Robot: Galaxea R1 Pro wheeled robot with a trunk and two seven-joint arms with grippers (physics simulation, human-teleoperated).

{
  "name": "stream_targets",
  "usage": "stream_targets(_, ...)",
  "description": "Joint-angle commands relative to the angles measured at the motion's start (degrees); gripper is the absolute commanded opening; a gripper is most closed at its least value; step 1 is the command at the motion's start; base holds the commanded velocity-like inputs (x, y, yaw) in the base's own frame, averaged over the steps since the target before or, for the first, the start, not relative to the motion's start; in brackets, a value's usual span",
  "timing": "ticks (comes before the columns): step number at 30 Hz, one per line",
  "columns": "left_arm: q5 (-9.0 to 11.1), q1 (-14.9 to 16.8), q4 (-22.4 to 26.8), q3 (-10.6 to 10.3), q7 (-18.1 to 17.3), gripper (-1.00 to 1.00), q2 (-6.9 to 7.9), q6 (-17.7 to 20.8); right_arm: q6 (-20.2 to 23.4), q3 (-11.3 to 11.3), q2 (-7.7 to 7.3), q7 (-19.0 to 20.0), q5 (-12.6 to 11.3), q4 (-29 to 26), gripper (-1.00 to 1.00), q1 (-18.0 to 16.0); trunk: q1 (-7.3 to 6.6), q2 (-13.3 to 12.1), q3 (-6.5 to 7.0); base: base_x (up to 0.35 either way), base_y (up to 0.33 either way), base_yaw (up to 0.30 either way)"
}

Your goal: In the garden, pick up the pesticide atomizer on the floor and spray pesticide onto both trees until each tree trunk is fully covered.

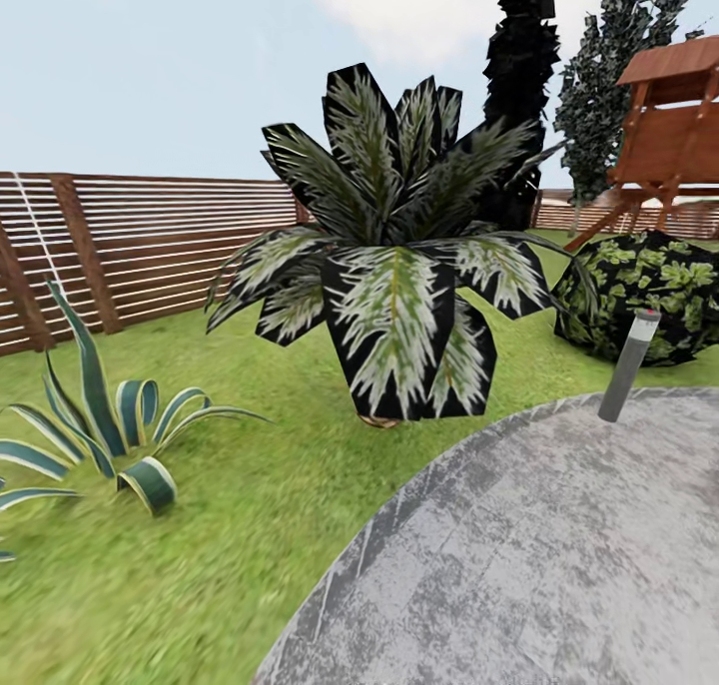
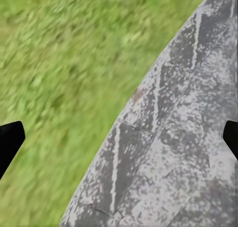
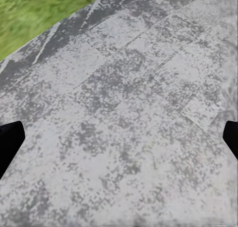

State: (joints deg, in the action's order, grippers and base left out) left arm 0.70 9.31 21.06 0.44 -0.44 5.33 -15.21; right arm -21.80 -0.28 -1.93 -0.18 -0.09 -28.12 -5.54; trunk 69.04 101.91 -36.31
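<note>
- Broad-leaved short palm point(image 1: 394, 286) stands on the green grass lawn point(image 1: 150, 585), just beside the grey paved patch's point(image 1: 539, 565) curved edge.
- Left gripper point(image 2: 119, 137): fingers spread, empty, over that edge.
- Right gripper point(image 3: 119, 137): fingers spread, empty, over paving.

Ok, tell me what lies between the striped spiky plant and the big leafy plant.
In the head view, bare grass separates the striped spiky plant from the big leafy plant; nothing stands on that stretch.
</note>
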Motion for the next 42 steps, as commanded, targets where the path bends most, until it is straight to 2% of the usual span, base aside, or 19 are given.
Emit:
stream_targets(1, 0.00, 0.00, 0.00, 0.00, 0.00, 1.00, 0.01, 0.00, 0.00, -0.03, 0.00, 0.00, 0.00, 0.00, 1.00, 0.00, 0.23, 0.42, -0.22, 0.000, 0.000, -0.300)
stream_targets(42, 0.00, 0.00, -0.05, 0.00, 0.00, 1.00, -0.01, 0.00, 0.00, 0.02, 0.00, 0.00, 0.00, 0.00, 1.00, 0.00, 9.23, 16.86, -9.05, 0.000, 0.000, -0.296)
